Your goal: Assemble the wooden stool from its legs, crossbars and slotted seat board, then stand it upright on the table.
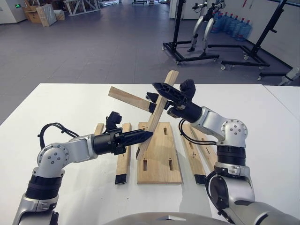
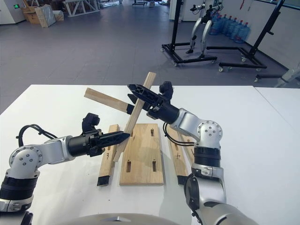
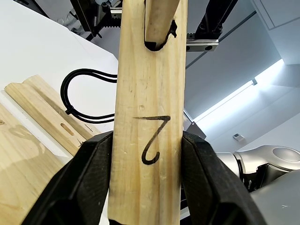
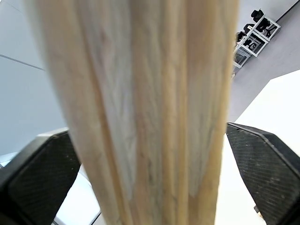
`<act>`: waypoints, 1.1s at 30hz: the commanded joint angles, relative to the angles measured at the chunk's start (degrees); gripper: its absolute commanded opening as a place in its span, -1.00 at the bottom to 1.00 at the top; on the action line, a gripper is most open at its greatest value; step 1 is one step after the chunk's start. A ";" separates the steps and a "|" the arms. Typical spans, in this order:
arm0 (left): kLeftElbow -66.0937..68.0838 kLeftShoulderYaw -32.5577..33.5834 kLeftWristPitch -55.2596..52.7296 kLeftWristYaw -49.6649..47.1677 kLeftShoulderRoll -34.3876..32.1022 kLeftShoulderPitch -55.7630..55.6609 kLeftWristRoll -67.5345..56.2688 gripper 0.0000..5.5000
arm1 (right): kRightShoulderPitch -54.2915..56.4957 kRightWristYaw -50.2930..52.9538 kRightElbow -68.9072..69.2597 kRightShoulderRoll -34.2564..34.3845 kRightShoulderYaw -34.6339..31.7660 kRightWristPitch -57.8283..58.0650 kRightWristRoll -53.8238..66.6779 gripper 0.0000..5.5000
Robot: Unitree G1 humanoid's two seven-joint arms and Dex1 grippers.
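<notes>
A wooden leg (image 1: 153,119) marked "2" (image 3: 151,140) stands tilted over the slotted seat board (image 1: 159,161), which lies flat on the table. My left gripper (image 1: 147,135) is shut on the leg's lower part, fingers (image 3: 89,178) on its narrow edges. My right gripper (image 1: 152,91) is open around the same leg higher up, with the wood (image 4: 154,117) between its pads. A crossbar (image 1: 129,98) sticks through the leg's slot (image 3: 159,44) just below the right gripper and juts out to the left, off the table.
Loose legs lie flat on both sides of the seat board: one with a black foot (image 1: 123,159) and another behind my left arm (image 1: 98,128) on the left, two (image 1: 193,152) on the right. The white table (image 1: 56,103) has bare room at left and right.
</notes>
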State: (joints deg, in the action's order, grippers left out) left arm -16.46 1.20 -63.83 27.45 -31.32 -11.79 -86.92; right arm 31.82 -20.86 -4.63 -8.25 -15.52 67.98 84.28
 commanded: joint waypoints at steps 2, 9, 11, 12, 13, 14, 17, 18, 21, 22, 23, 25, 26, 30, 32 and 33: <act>0.18 0.28 -0.71 0.70 -0.29 -0.58 0.60 -0.26 | -0.99 -0.04 0.45 -1.34 -0.01 -0.36 -0.31 0.89; 0.37 0.24 -0.66 1.00 -0.21 -0.41 0.95 -0.26 | -0.62 -0.74 -0.33 -1.82 0.11 -0.99 -0.36 0.55; 0.39 0.30 -0.63 0.96 -0.09 -0.41 0.90 -0.26 | -0.75 -0.74 0.17 -1.57 0.40 -1.09 -0.26 0.35; 0.37 0.34 -0.61 0.94 -0.04 -0.38 0.85 -0.26 | -0.95 -0.70 0.49 -1.46 0.50 -1.15 -0.18 0.30; 0.37 0.37 -0.58 0.88 0.02 -0.37 0.77 -0.26 | -1.20 -0.67 0.79 -1.41 0.58 -1.18 -0.12 0.26; 0.36 0.39 -0.56 0.84 0.06 -0.37 0.70 -0.26 | -1.39 -0.66 0.99 -1.40 0.64 -1.21 -0.08 0.16; 0.62 0.38 -0.55 0.82 0.22 -0.69 0.60 -0.26 | -1.55 -0.91 1.35 -1.42 0.84 -1.28 -0.24 -0.02; 0.73 0.36 -0.58 0.83 0.25 -0.83 0.54 -0.26 | -1.61 -0.97 1.50 -1.44 0.85 -1.34 -0.26 -0.08; 0.87 0.34 -0.70 0.94 0.29 -1.02 0.48 -0.26 | -1.96 -1.11 1.98 -1.61 0.78 -1.58 -0.33 -0.24; 0.89 0.35 -0.75 0.97 0.30 -1.03 0.46 -0.26 | -2.13 -1.17 2.14 -1.67 0.80 -1.70 -0.40 -0.24; 0.88 0.36 -0.81 1.02 0.29 -1.02 0.42 -0.26 | -2.31 -1.24 2.33 -1.71 0.82 -1.83 -0.48 -0.24; 0.89 0.38 -0.90 1.07 0.26 -1.00 0.32 -0.26 | -2.59 -1.32 2.69 -1.71 0.88 -2.13 -0.62 -0.25; 0.89 0.38 -0.93 1.06 0.26 -1.00 0.30 -0.26 | -2.71 -1.36 2.85 -1.70 0.96 -2.29 -0.70 -0.25; 0.85 0.42 -0.09 0.05 0.79 -0.93 1.34 -0.26 | -3.18 -1.36 3.30 -1.65 1.37 -2.90 -1.11 -0.25; 0.23 0.53 0.37 0.00 0.96 -0.74 1.74 -0.12 | -3.12 -1.52 3.06 -1.80 1.56 -3.18 -1.52 -0.25; -0.44 0.55 0.36 0.20 0.87 -0.55 1.87 -0.08 | -3.13 -1.62 2.95 -1.88 1.62 -3.38 -1.72 -0.25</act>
State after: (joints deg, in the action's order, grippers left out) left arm -15.56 1.21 -63.76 28.02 -30.24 -11.82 -86.05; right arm 28.78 -22.29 -2.06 -9.80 -13.95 64.87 83.18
